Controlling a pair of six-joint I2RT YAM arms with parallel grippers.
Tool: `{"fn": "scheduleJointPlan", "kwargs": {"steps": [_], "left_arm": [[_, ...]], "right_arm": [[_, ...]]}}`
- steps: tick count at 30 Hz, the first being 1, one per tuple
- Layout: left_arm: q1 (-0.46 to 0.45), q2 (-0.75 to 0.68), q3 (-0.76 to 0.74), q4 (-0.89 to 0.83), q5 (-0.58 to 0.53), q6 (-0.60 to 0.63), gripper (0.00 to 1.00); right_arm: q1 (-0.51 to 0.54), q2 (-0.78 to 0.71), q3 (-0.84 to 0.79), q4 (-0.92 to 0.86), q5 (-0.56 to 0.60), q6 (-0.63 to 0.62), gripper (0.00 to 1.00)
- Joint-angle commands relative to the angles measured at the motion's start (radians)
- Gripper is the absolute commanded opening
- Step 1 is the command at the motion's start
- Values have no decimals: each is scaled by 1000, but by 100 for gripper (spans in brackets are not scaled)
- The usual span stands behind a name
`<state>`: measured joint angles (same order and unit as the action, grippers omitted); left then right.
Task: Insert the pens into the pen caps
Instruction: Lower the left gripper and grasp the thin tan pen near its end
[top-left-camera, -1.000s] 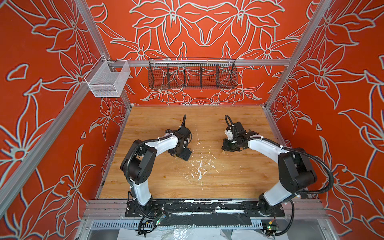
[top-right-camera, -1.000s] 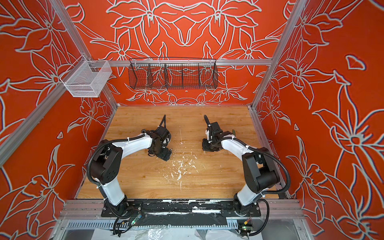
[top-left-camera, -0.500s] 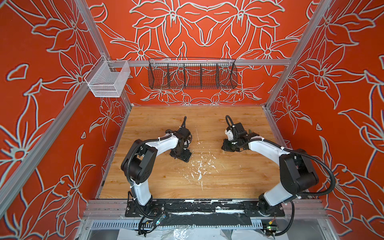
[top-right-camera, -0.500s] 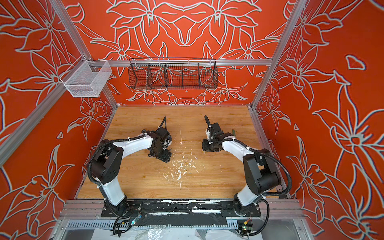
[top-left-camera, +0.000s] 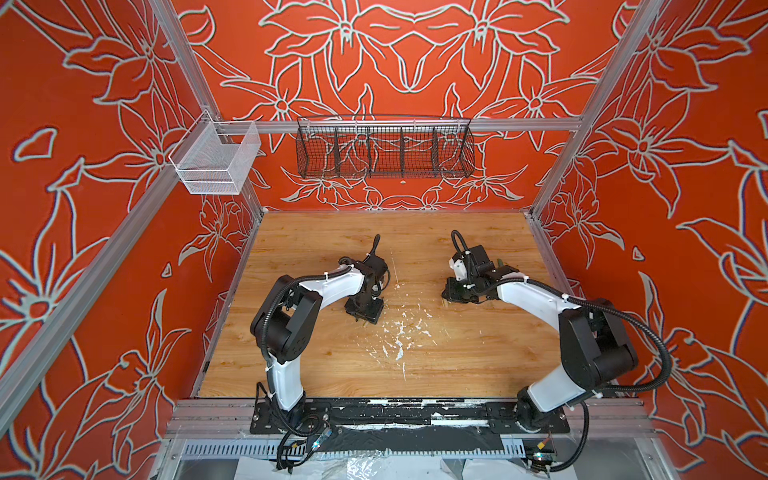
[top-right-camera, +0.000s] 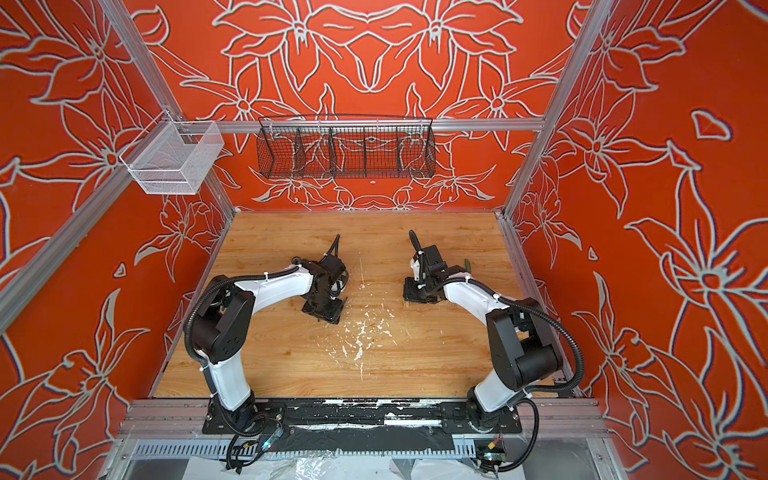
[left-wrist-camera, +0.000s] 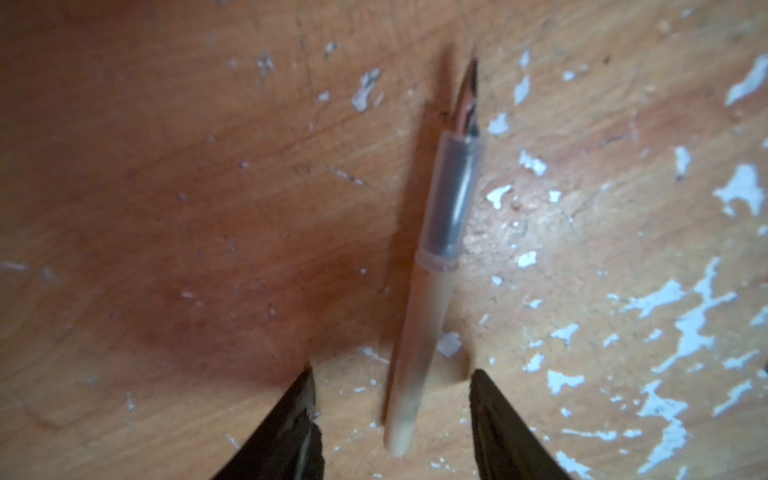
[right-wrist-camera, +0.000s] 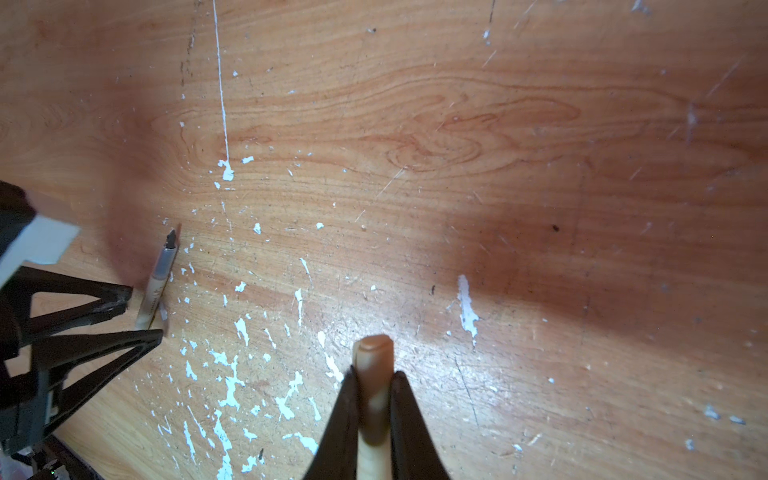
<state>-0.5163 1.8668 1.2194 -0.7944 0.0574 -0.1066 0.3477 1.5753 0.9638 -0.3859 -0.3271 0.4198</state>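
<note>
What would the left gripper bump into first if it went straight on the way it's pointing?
Probably the tan pen, lying on the wooden table between the open jaws of the left gripper. The jaws would reach the table either side of it, though depth is unclear.

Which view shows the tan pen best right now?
Left wrist: the tan pen shows full length, nib to tail, its tail between the left gripper's open fingers. Right wrist shows it small, at that gripper's fingers. In both top views the gripper hides it.
</note>
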Motion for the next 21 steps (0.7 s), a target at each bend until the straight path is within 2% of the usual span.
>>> {"fn": "scheduleJointPlan", "kwargs": {"steps": [1,4,13,21], "left_arm": [[-12,7,4,-60,-49,-21,54],[-21,3,-10,-66,-49,-27,47],[-65,27,-12,-86,-77,-36,38],[-66,34,22,-84,-110,-27,37]], "right_arm": [[-4,-36,-18,4,-4,8,5],[-4,-50,-20,0,2,7,5],[-4,-76,-19,-3,1,11,5],[-4,-98,-34,-2,3,19,5]]}}
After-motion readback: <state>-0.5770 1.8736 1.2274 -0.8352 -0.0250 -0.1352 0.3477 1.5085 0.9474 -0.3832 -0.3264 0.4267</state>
